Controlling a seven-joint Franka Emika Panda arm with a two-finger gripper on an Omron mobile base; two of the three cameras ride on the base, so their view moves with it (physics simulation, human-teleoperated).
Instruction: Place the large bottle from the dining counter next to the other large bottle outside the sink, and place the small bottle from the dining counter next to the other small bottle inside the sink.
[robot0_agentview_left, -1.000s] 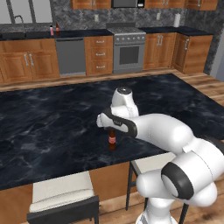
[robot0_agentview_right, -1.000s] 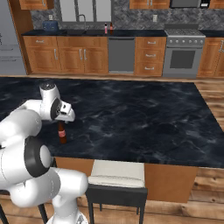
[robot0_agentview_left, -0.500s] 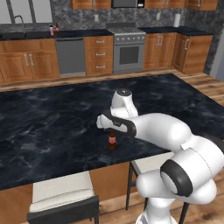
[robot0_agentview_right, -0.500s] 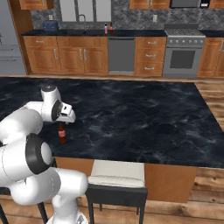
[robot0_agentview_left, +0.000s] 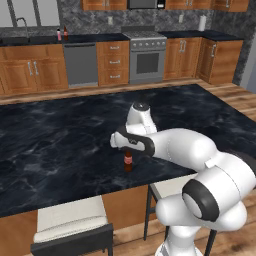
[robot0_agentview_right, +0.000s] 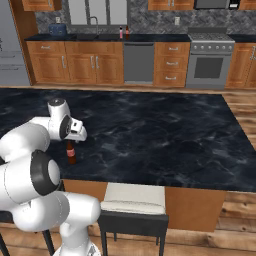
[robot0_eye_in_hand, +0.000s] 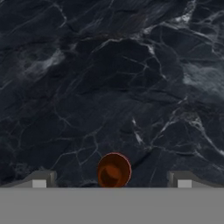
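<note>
Standing upright on the dining counter (robot0_agentview_left: 60, 145), near its front edge: a brown cola-style glass bottle (robot0_agentview_left: 128, 161) with a narrow neck and a red label; hard telling from these views whether the tall one or the short one

Showing in the hand view as a round orange-brown mouth (robot0_eye_in_hand: 113, 170) seen straight from above, over glossy black stone veined with white

Spreading wide and flat, that black marbled top, on orange-brown wood sides, with two pale-cushioned stools (robot0_agentview_left: 70, 222) tucked under the front edge

Sitting far back on the wall worktop, beside the sink (robot0_agentview_right: 87, 36) with its dark gooseneck tap (robot0_agentview_right: 93, 22): a pale pink bottle (robot0_agentview_right: 120, 32) and, just beside it, a small dark reddish bottle (robot0_agentview_right: 127, 32), both outside the basin as far as can be told; basin contents too small to make out

Reaching forward over the counter, the white arm bending at the elbow, hand pointing straight down with the gripper (robot0_agentview_left: 128, 150) hanging directly above the bottle's top

Standing spread wide apart, the two fingertips (robot0_eye_in_hand: 41, 179), one on each side of the bottle mouth, touching nothing, grasping nothing
</note>
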